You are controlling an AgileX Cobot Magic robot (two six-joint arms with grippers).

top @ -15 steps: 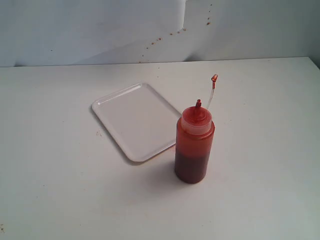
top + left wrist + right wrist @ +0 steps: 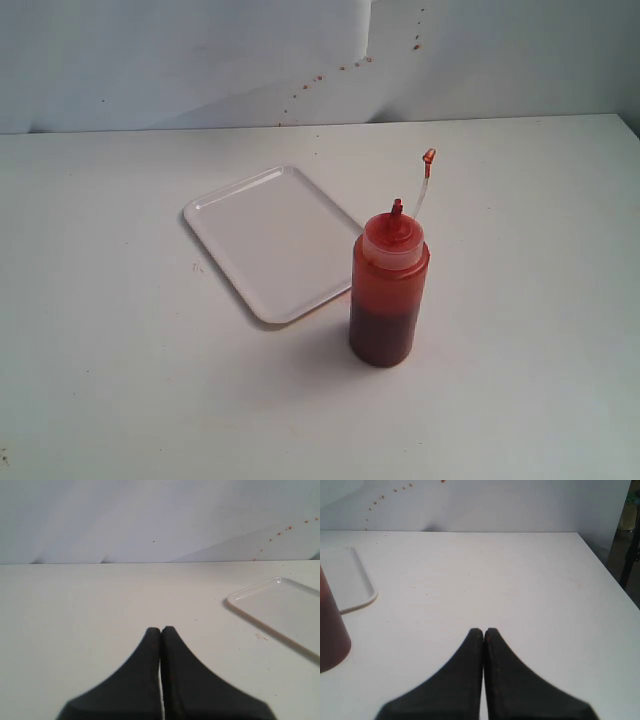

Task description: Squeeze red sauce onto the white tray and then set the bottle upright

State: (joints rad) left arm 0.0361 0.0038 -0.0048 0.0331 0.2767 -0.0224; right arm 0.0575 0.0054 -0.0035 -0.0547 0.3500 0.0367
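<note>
The bottle [image 2: 389,290], translucent and tinted red, stands upright on the white table beside the near right corner of the white tray [image 2: 270,240]. Its small cap [image 2: 428,157] sticks up on a thin strap. Dark red sauce fills the lower part of the bottle; the tray's surface looks plain white. Neither arm shows in the exterior view. My left gripper [image 2: 161,629] is shut and holds nothing, with the tray [image 2: 280,605] off to one side ahead of it. My right gripper [image 2: 483,630] is shut and holds nothing; the bottle's side [image 2: 331,635] shows at the frame edge beside the tray [image 2: 347,582].
A pale backdrop [image 2: 200,60] with small red specks [image 2: 345,68] rises behind the table. The table's right edge [image 2: 607,570] drops off to a dark floor in the right wrist view.
</note>
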